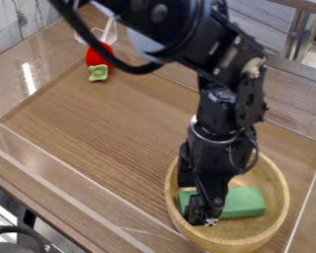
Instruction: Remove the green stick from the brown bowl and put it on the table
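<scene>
Brown bowl (190, 223), near edge of table (95, 138): green stick (240, 205) lies flat inside, not lifted. Gripper (208, 206) down over stick's left end, fingers close together, gripping nothing. Grasp, lift, placement all remain. Far corner: small red object (99, 58), untouched.
</scene>
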Robot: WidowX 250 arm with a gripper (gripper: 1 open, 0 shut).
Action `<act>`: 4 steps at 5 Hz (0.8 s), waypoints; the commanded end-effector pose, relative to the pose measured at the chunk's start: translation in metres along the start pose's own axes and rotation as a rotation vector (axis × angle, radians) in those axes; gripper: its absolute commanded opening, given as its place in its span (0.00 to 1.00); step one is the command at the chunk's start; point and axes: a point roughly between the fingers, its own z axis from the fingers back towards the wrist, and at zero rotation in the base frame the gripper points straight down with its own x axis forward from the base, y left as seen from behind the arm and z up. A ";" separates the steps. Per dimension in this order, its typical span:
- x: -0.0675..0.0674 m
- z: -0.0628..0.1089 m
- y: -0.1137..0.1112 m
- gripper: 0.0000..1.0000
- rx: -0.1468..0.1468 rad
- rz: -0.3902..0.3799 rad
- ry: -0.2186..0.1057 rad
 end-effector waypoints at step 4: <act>0.009 0.008 0.000 1.00 0.080 -0.095 -0.073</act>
